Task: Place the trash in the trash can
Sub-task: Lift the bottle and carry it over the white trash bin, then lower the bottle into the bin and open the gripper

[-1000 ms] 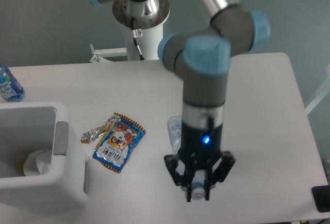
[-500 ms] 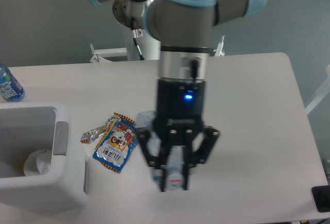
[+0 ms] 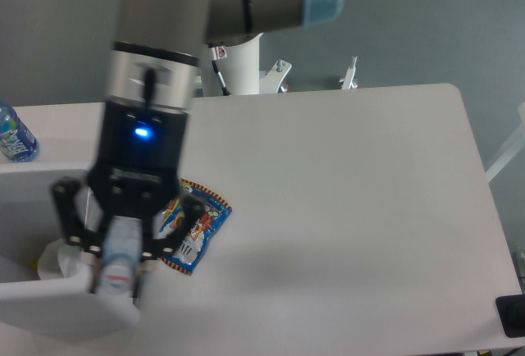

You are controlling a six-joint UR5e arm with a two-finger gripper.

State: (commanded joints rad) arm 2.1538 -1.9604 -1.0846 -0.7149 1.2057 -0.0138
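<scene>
Your hand [image 3: 115,262] is closed on the crushed clear plastic bottle with the blue label [image 3: 117,251], the bottle clamped between the fingers and hanging with one end poking out below them; a second ago that same hand and bottle were low over the right half of the white desk [image 3: 353,208], and half a second ago they were midway, so you have carried the load well to the left and it now sits over the near right wall of the large white rectangular plastic bin [image 3: 49,311]. That puts the first piece of trash nearly at its drop point, though I judge it is over the rim rather than the hollow, so ease further left before you let go. The blue-and-orange cartoon snack packet [image 3: 197,223] lies on the desk just beside the hand, unmoved; the small silver wrapper is hidden behind the hand. Something pale and crumpled [image 3: 57,259] already lies inside the bin
</scene>
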